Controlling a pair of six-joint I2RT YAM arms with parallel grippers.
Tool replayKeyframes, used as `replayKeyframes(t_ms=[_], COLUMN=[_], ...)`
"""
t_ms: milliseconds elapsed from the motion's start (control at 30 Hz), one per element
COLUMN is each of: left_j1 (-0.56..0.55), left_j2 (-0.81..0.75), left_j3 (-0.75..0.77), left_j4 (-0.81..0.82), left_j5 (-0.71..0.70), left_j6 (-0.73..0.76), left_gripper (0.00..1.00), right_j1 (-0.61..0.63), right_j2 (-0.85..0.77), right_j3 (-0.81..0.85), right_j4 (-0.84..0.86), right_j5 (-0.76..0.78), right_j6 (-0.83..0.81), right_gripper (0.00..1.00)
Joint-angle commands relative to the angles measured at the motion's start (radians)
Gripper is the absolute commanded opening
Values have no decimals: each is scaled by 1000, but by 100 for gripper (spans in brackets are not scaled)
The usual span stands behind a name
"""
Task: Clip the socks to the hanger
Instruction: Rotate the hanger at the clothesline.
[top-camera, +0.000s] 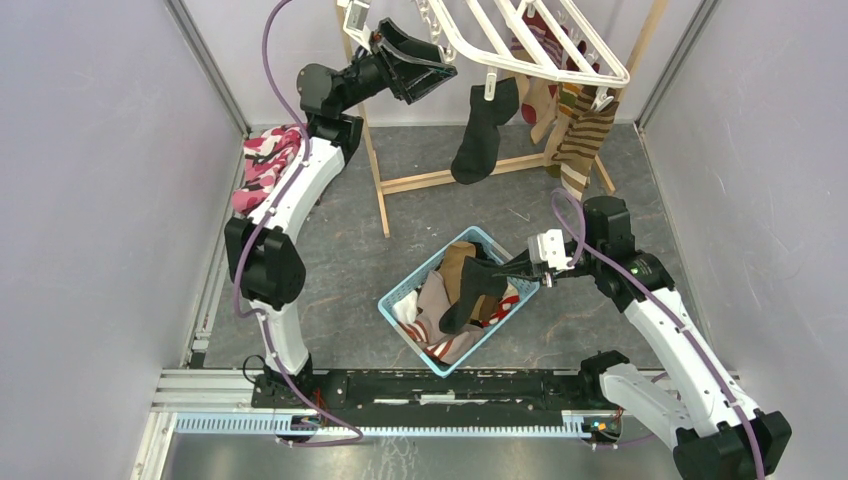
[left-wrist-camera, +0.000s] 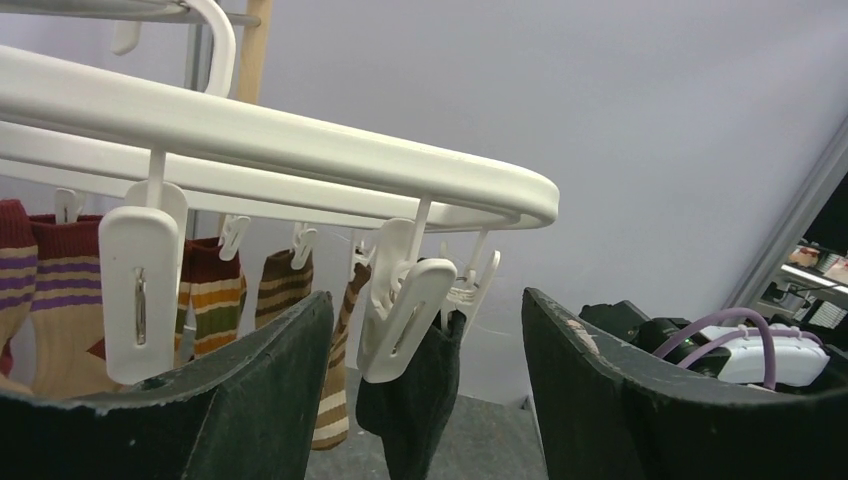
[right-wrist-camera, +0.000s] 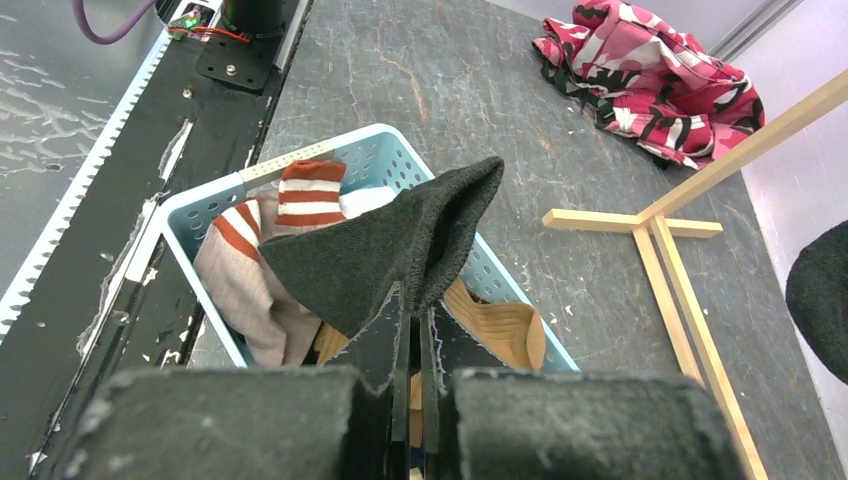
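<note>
Top external: one black sock (top-camera: 468, 292) in clenched right tool (top-camera: 526, 276) over basket (top-camera: 420, 268); left tool (top-camera: 440, 68) agape by hanger (top-camera: 541, 71).

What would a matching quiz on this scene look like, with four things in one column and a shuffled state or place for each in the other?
Things:
1. right gripper
2. left gripper
3. patterned cloth
4. striped-cuff sock

States or places:
A. lying in the blue basket
B. jaws open, up at the hanger
C. heaped on the table, far left in the top view
D. jaws shut on a black sock

Pairs: 1-D, 2-B, 3-C, 4-A.
</note>
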Motion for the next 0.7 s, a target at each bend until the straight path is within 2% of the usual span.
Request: replayKeyframes(t_ms=[0,167,367,667], left_j1=[0,-7,-7,-8], left_j2=[9,21,91,146], left_j3=[43,44,123,181], left_j4=[97,162,275,315], left_j5=[23,29,61,84], left_j6=[-93,-138,-286,-350], left_gripper=[75,75,76,78], right_j1=[-5,-6,-4,-3], right_j2=[10,11,10,6], right_j3=[47,46,46,47], right_j4=[-29,-31,-34,-37], right_j5=[-28,-27,-28,-29], right_j6=[-34,-38,-42,-45], right_gripper=[0,0,0,0])
